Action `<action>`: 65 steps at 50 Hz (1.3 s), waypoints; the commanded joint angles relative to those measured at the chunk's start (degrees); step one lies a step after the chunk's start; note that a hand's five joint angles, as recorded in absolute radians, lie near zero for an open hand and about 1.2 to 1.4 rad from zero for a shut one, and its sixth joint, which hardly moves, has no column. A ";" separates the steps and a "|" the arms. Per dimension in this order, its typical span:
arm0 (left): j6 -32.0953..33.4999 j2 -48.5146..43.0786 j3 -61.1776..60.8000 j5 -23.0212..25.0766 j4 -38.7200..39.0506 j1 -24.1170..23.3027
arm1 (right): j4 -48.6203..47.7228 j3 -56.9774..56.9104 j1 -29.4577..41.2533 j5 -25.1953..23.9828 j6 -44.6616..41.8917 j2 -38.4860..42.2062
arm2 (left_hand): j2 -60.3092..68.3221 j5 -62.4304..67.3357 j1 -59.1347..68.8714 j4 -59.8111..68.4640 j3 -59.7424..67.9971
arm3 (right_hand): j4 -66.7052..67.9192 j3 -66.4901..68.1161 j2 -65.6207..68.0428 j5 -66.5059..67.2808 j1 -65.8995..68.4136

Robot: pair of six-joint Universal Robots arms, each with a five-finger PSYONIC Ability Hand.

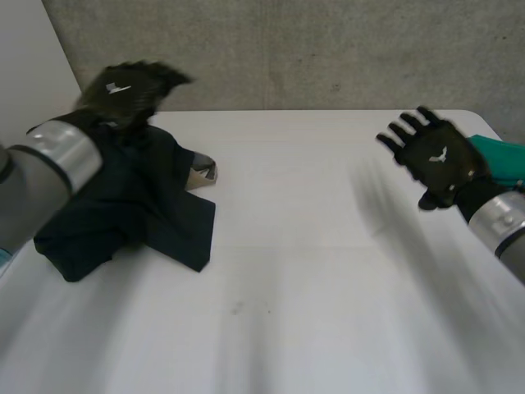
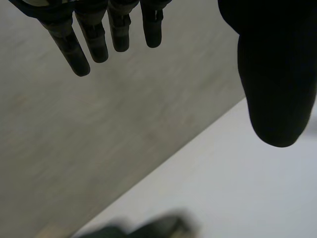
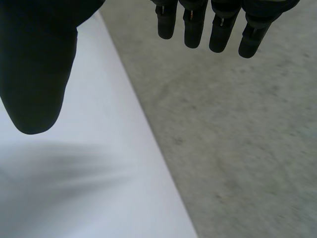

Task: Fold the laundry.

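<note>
**Both hands open, dark garment heaped at 9 o'clock**

The white worktop runs back to a grey concrete wall. In the head view a dark garment lies crumpled on the worktop at about 9 o'clock, one flap spread flat toward the middle. The left arm crosses in front of its left side.

The left hand is at about 10 o'clock, above the garment's far edge. In the left wrist view its fingers are straight and spread away from the thumb, with nothing between them. Below them there is a blurred dark shape on the worktop.

The right hand is at about 3 o'clock, well apart from the garment, palm down with fingers splayed. In the right wrist view its fingers are straight and its thumb wide, grasping nothing.

A teal cloth lies at the worktop's edge at 3 o'clock, just beyond the right hand. A small pale patch shows at the garment's far right edge; what it is cannot be told.
</note>
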 commanded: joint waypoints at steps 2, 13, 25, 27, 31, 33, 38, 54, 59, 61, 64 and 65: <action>19.80 -9.44 -3.17 -1.36 1.02 11.81 | 2.63 4.43 1.67 0.68 -1.49 -1.04 | 0.81 -0.69 0.93 1.11 0.74 | -2.27 -2.43 -2.43 -2.71 -3.01; 24.39 -17.80 0.78 -0.31 3.04 14.63 | 3.68 4.78 0.88 1.82 -1.31 -0.60 | 55.69 54.19 55.81 55.99 55.62 | -2.27 -2.43 -2.43 -2.71 -3.01; 4.89 -6.65 -0.18 -0.40 11.30 1.98 | 3.68 4.61 0.53 8.41 -1.05 -2.09 | 68.75 67.24 68.86 69.05 68.68 | -2.27 -2.43 -2.43 -2.71 -3.01; 2.43 -6.12 -0.53 -0.31 11.13 -2.48 | 3.68 4.61 0.44 9.64 -0.96 -3.06 | 68.75 67.24 68.86 69.05 68.68 | -2.27 -2.43 -2.43 -2.71 -3.01; -0.21 -6.37 -1.23 0.48 11.56 -11.88 | 3.68 4.61 0.35 11.48 -0.17 -4.11 | 68.75 67.24 68.86 69.05 68.68 | -2.27 -2.43 -2.43 -2.71 -3.01; -1.01 -6.73 -1.32 0.83 11.92 -15.07 | 3.68 4.26 0.35 12.10 1.32 -4.47 | 68.75 67.24 68.86 69.05 68.68 | -2.27 -2.43 -2.43 -2.71 -3.01; -2.42 -11.36 -0.45 1.01 12.53 -19.99 | 3.68 3.90 0.53 12.19 4.05 -4.55 | 68.75 67.24 68.86 69.05 68.68 | -2.27 -2.43 -2.43 -2.71 -3.01; -0.92 -5.62 -4.38 -0.48 12.27 -16.60 | 6.23 3.55 0.70 12.19 6.77 -4.03 | 4.18 2.67 4.29 4.47 4.11 | -2.27 -2.43 -2.43 -2.71 -3.01; -0.83 2.58 -12.38 -1.45 11.04 -13.94 | 11.49 2.32 1.75 12.19 6.86 -4.38 | 6.19 4.69 6.30 6.49 6.12 | -2.27 -2.43 -2.43 -2.71 -3.01; -0.57 5.91 -16.76 -1.71 9.73 -14.02 | 15.18 1.45 4.12 12.02 7.04 -4.38 | 9.37 7.86 9.48 9.66 9.30 | -2.27 -2.43 -2.43 -2.71 -3.01; -0.31 8.64 -21.17 -1.89 8.23 -14.20 | 19.31 0.66 7.10 12.01 7.04 -4.47 | 14.93 13.43 15.04 15.23 14.86 | -2.27 -2.43 -2.43 -2.71 -3.01; -0.13 9.70 -23.36 -1.89 7.44 -14.55 | 20.11 0.57 7.64 12.10 6.95 -4.64 | 15.94 14.44 16.06 16.24 15.87 | -2.27 -2.43 -2.43 -2.71 -3.01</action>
